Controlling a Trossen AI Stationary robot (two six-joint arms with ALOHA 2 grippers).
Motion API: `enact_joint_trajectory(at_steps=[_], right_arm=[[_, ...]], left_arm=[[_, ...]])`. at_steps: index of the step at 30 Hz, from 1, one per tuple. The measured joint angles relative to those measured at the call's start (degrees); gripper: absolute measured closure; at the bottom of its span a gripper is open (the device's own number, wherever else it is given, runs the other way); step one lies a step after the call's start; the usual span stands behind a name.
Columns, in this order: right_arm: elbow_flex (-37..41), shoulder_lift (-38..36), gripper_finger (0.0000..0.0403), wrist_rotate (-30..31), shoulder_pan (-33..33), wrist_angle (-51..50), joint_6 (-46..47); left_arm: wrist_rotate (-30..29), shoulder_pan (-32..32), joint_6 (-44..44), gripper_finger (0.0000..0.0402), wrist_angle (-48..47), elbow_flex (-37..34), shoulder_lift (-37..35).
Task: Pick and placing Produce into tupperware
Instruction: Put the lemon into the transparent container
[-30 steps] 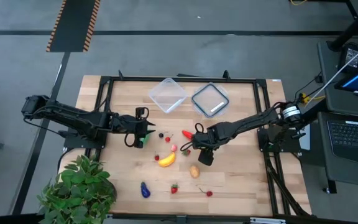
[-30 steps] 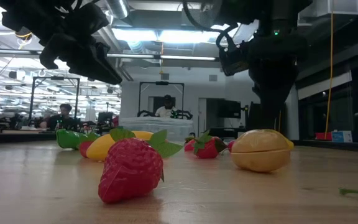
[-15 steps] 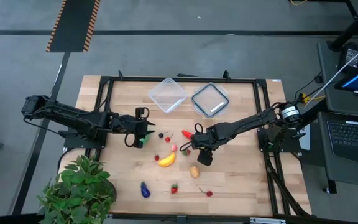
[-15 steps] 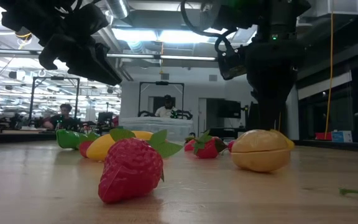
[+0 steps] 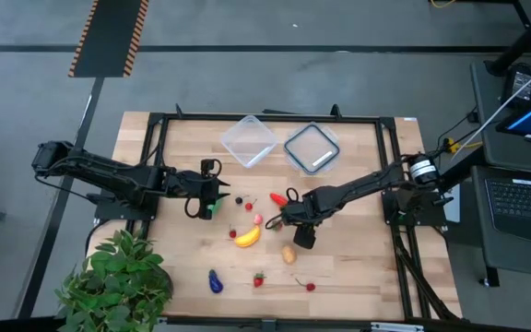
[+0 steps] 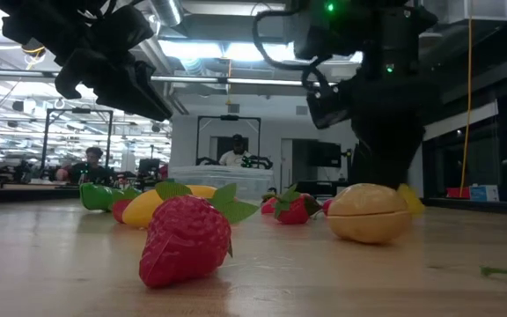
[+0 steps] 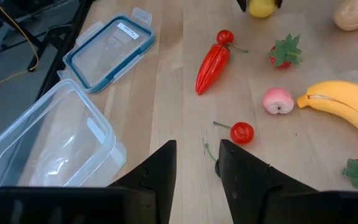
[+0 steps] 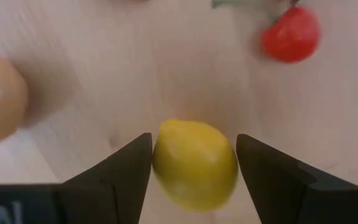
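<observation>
Toy produce lies scattered mid-table: a banana [image 5: 247, 237], a potato [image 5: 289, 254], a red pepper [image 5: 277, 198], a strawberry [image 6: 186, 238], cherries and a purple eggplant [image 5: 215, 281]. The clear tub [image 5: 248, 140] sits on its base at the far side. My right gripper [image 5: 284, 219] is low over the table, just beyond the potato, part open around a yellow lemon [image 8: 194, 165]. My left gripper [image 5: 212, 198] hovers above the table left of the produce, open by a narrow gap and empty, with a cherry [image 7: 241, 132] just ahead of it. My right gripper reaches for the lemon by its two sides [image 8: 160, 158], one finger [image 8: 123, 171] on each side, coming from above and pointing down. The lemon's end [image 6: 409, 201] shows beside the fingers close to the tabletop; whether it is lifted clear I cannot tell.
The flat lid [image 5: 312, 148] with a white label lies right of the tub. A green piece [image 5: 212, 210] lies under my left gripper. A potted plant [image 5: 118, 277] stands at the table's near left corner. A black frame runs along the table edges.
My right gripper has moved a little toward the table's left and come down lower beside the potato. More of the lemon's yellow end now shows next to its fingers in the low view.
</observation>
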State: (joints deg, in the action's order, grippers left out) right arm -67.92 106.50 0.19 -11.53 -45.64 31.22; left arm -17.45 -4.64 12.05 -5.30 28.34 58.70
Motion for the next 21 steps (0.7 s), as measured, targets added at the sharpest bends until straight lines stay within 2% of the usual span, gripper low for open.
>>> enact_joint_trajectory(at_steps=[13, 21], right_arm=[[0.0, 2.38, 0.0167, 0.06, -0.39, -3.01, -0.22], [0.0, 2.38, 0.0167, 0.17, -0.39, -2.16, -1.0]], left_arm=[[-0.07, 0.02, -0.03, 0.0272, -0.05, -0.02, 0.0], [-0.09, 0.01, 0.0, 0.0281, -0.07, -0.02, 0.0]])
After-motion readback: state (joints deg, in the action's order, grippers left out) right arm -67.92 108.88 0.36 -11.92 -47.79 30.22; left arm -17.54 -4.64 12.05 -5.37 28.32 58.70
